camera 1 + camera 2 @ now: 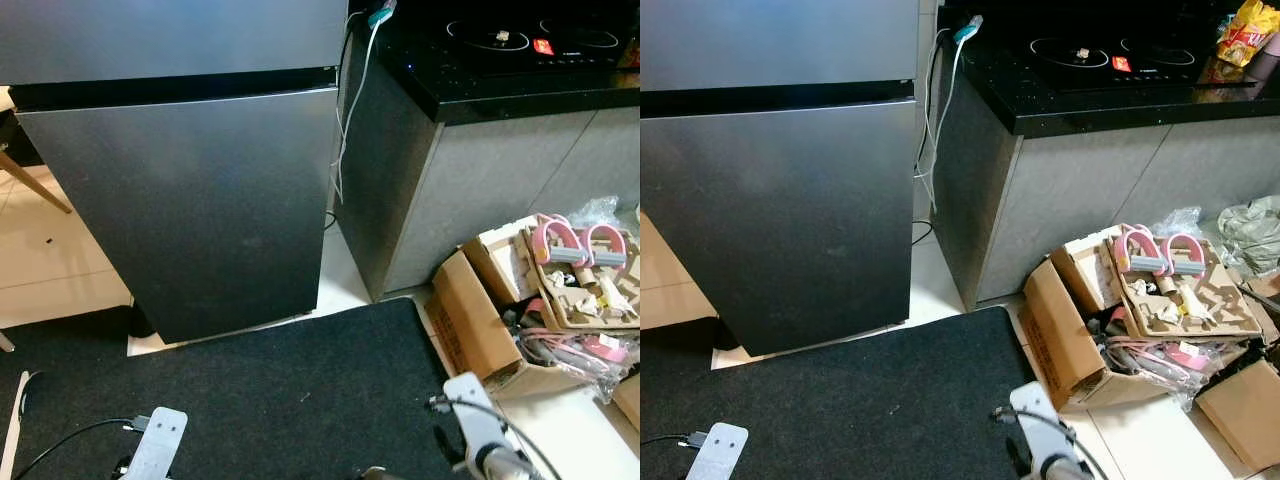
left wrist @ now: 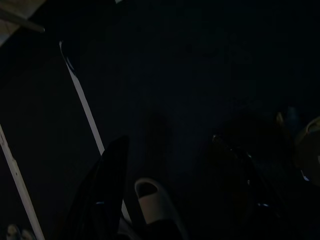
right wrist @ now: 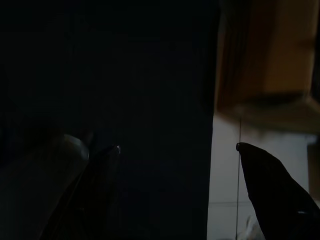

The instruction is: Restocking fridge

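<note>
Fridge shut, both arms low, nothing in hand yet.

The fridge (image 1: 200, 190) stands at far left, a tall dark-steel cabinet with two doors, the seam between them running across near the top; both doors closed. I see no handle on the faces, so I judge the hold to be an edge or recess along that seam or the lower door's side. The door is stiff, smooth and likely slippery, held by a seal; it should need a steady pull, not a pinch. To its right a black-topped bench (image 1: 520, 90) carries a cooktop (image 1: 1110, 50) and a snack bag (image 1: 1243, 32). Near right on the floor, an open cardboard box (image 1: 480, 320) of oddments. Left gripper (image 2: 170, 200) and right gripper (image 3: 177, 150) hang over the black mat (image 1: 250, 400), each spread wide and empty.
</note>
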